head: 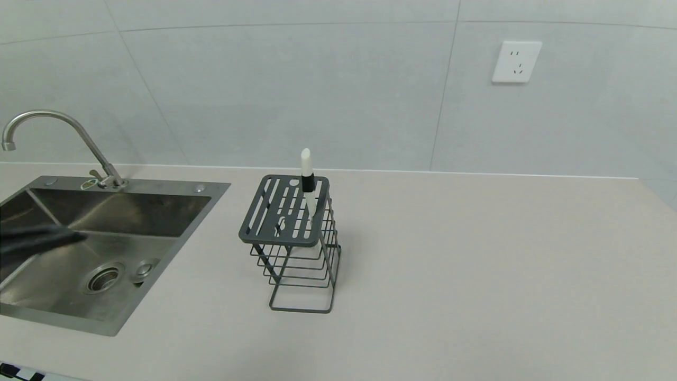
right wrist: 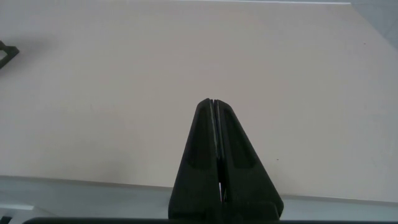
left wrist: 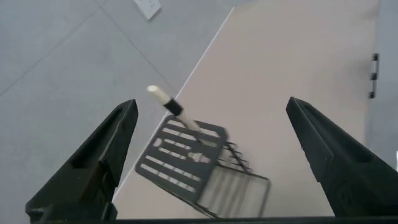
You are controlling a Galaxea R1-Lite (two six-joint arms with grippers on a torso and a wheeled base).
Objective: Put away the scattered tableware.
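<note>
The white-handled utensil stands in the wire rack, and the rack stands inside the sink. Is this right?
Not quite. The white-handled utensil does stand in the wire rack, but the rack stands on the counter, beside the sink, not inside it. The head view shows this.

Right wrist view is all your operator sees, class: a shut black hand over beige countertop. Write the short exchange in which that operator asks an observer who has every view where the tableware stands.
Observer: A dark grey wire rack with a slotted top stands on the beige countertop, beside the stainless steel sink.
Operator: Is anything in it?
Observer: One white-handled utensil with a black band stands upright through a slot at the top's far corner.
Operator: And the other hand?
Observer: The left hand is open and holds nothing, facing the rack.
</note>
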